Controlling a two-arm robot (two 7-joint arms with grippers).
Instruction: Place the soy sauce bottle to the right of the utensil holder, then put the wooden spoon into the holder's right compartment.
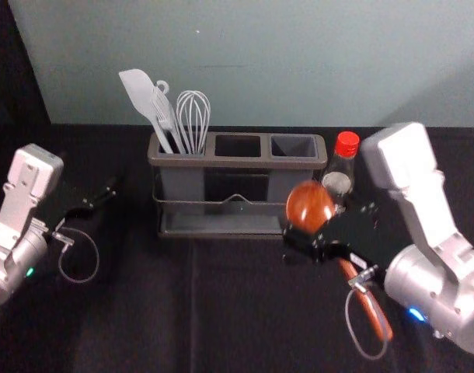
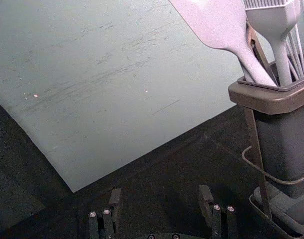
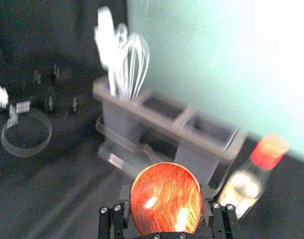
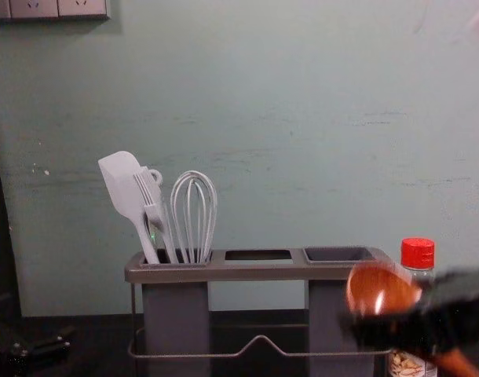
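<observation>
Soy sauce bottle [image 1: 339,175] placed, the right pincer [image 3: 166,204] grips the wooden spoon [image 1: 309,207] before the holder [image 1: 237,162], needing next to lift it above the right compartment [image 1: 294,146], the left pincer [image 2: 159,191] idling open at left.

Our right arm [image 1: 433,225] angles inward from the head view's right, right gripper [image 1: 322,233] clamped in a grasp, while our left gripper [image 1: 105,194] points inward at left, fingers spread wide.
</observation>
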